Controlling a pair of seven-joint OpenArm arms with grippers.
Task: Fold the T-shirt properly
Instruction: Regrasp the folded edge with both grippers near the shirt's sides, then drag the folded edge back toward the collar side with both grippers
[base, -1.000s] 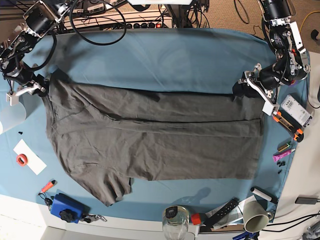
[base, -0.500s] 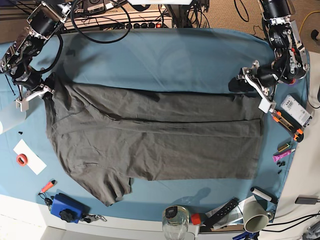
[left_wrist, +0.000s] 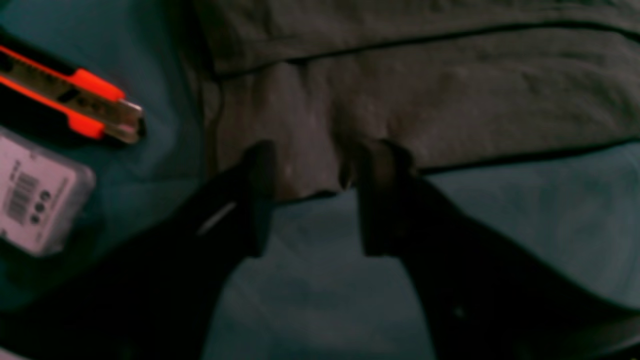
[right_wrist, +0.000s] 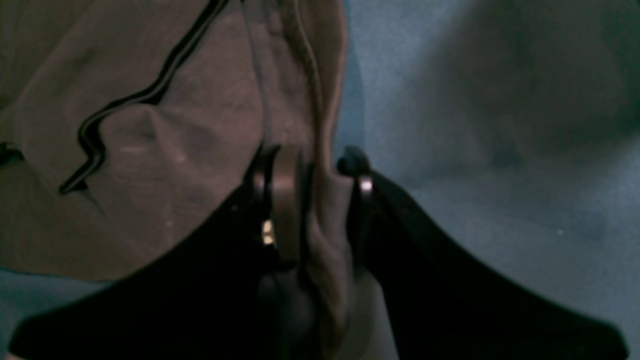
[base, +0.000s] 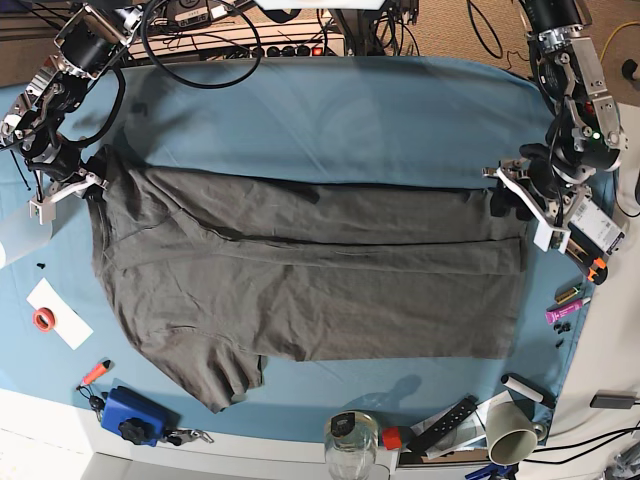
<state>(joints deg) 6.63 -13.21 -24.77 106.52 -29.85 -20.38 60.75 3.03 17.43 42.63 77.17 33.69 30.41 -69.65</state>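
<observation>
T-shirt (base: 300, 285) spread flat across the blue table cloth (base: 330, 110), partly folded.

The dark charcoal-grey fabric is seen lying lengthwise, its far long edge turned over into 1 band, with 1 short sleeve sticking out at the near corner. A bunched fold of cloth is pinched between the jaws of the right gripper (right_wrist: 312, 167) at the collar end. The left gripper (left_wrist: 320, 167) is held with jaws parted, nothing gripped, its fingertips (left_wrist: 260, 160) at the hem corner.
</observation>
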